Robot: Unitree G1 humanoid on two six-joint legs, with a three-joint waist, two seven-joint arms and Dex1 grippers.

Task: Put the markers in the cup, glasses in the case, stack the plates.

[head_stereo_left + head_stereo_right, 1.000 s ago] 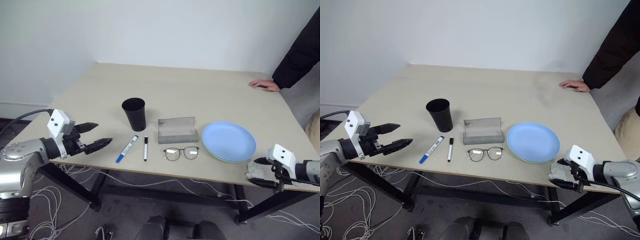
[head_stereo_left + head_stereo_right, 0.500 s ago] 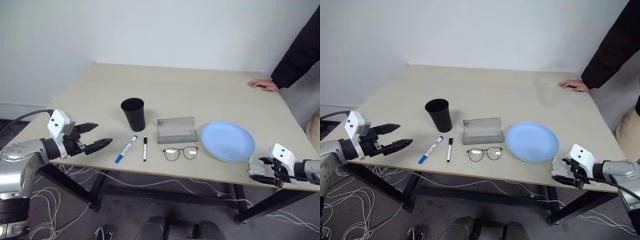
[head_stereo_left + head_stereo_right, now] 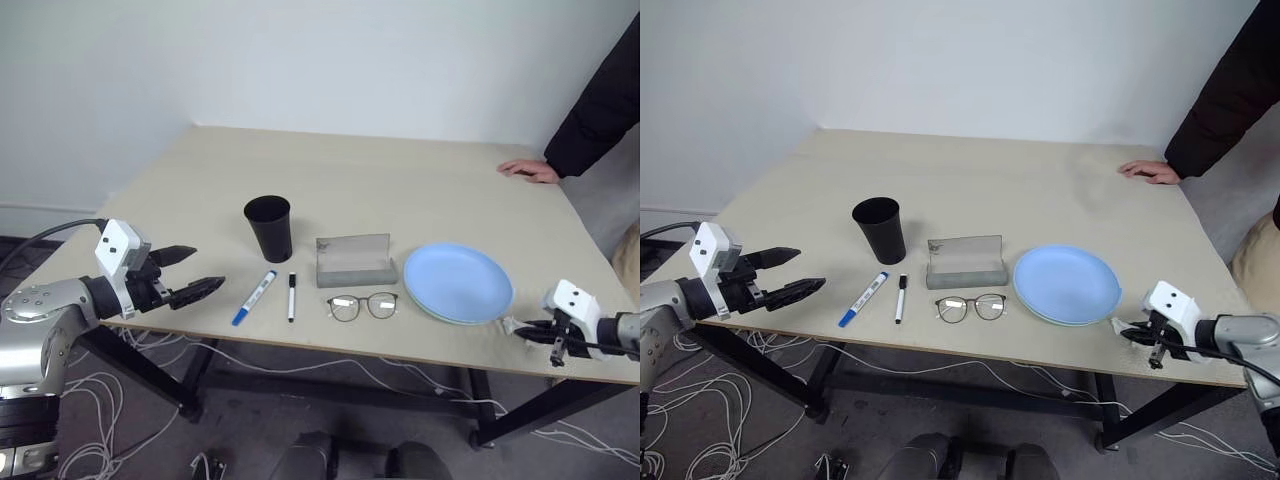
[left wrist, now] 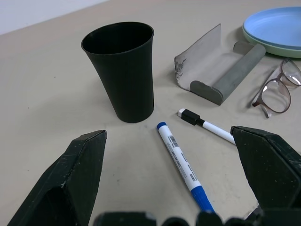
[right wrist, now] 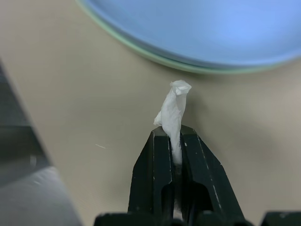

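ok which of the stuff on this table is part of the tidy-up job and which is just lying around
Part of the job:
blue-capped marker
black-capped marker
black cup
glasses
grey case
blue plate stacked on the green plate

Not part of it:
white tissue, pinched in the right gripper
person's hand on the table's far edge

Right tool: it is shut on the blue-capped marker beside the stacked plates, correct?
Not the marker. The right tool is shut on a twist of white tissue, as the right wrist view shows. The blue-capped marker lies untouched near the cup. It is indeed beside the stacked plates.
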